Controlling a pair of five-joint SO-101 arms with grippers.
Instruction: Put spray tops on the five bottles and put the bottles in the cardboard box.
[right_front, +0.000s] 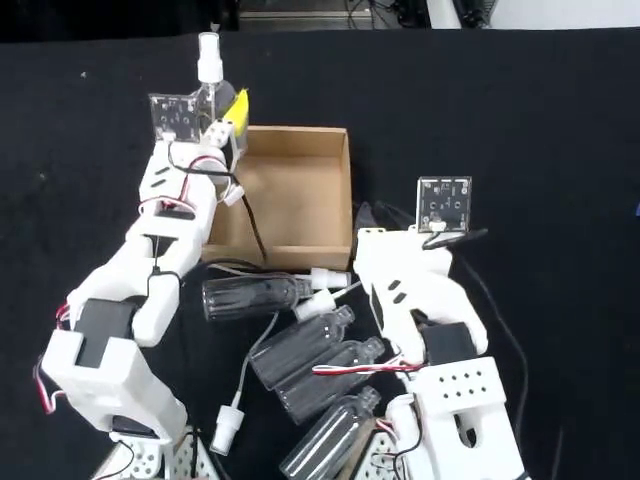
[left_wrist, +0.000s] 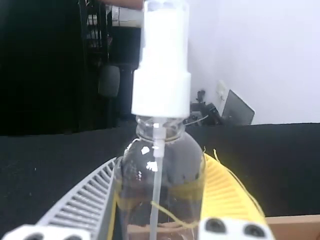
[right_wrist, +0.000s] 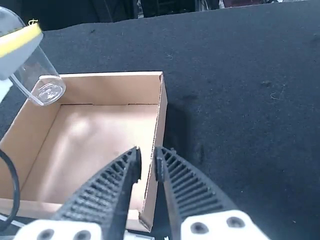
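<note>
A clear bottle (left_wrist: 160, 185) with a white spray top (left_wrist: 162, 65) stands upright in my left gripper (left_wrist: 160, 205), which is shut on it. In the high view this bottle (right_front: 210, 85) is held above the far left corner of the open cardboard box (right_front: 346, 190). The bottle's base (right_wrist: 42, 82) hangs over that corner of the box (right_wrist: 159, 115). My right gripper (right_wrist: 146, 155) is shut on nothing, low over the box's right wall. Four uncapped bottles (right_front: 300, 345) lie on the black table in front of the box.
A loose spray top (right_front: 228, 425) with its tube lies at the front, left of the bottles. Two more spray tops lie by the bottle necks. The right arm (right_front: 415, 290) stands just right of the bottles.
</note>
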